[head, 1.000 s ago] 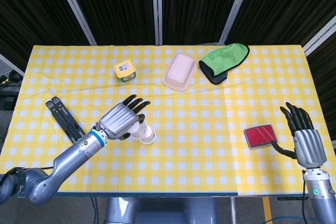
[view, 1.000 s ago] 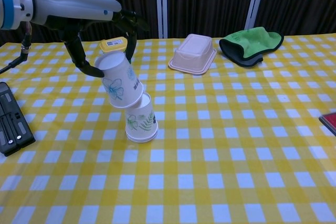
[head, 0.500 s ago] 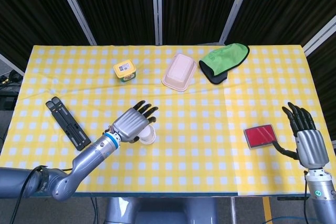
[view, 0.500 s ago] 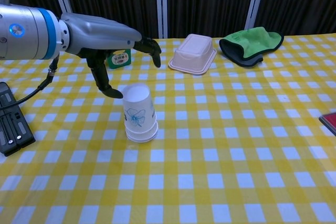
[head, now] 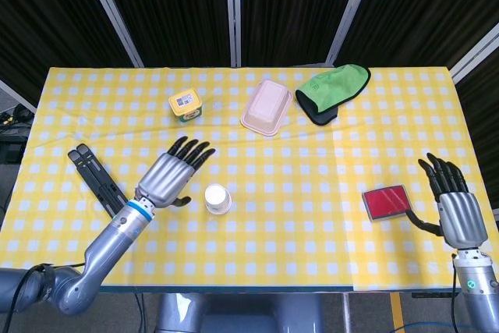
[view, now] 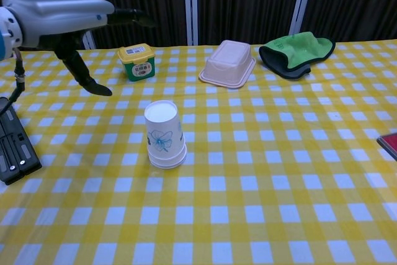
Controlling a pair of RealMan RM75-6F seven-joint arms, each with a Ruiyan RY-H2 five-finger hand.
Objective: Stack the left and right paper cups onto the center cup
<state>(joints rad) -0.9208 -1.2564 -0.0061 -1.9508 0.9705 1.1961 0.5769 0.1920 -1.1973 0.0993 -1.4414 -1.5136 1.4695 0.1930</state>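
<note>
On the yellow-and-white checked tablecloth [head: 312, 193] stood a stack of white paper cups with leaf prints [view: 164, 134], upside down, nested one over another, near the middle of the table toward its front edge; from the head view the stack [head: 217, 198] showed mainly its round white top. The left hand [head: 169, 176] hung just beside the stack on its left, apart from it, holding nothing, its dark fingers [head: 191, 150] spread and pointing toward the far side of the table — in the chest view the same hand [view: 65, 23] sat above the cloth, thumb angled down. The right hand [head: 454, 203] was at the table's right edge, also empty, fingers extended and apart, just beside a flat red rectangular card [head: 386, 202] without touching it that I could tell. A black folding stand [head: 97, 178] lay flat at the left, beside the left arm. Toward the far side stood a small yellow tub with a green label [view: 138, 61], a pale pink plastic lunch box turned upside down [view: 227, 62], and a green cloth mitt with black trim [view: 296, 52] — each well apart from the cups.
</note>
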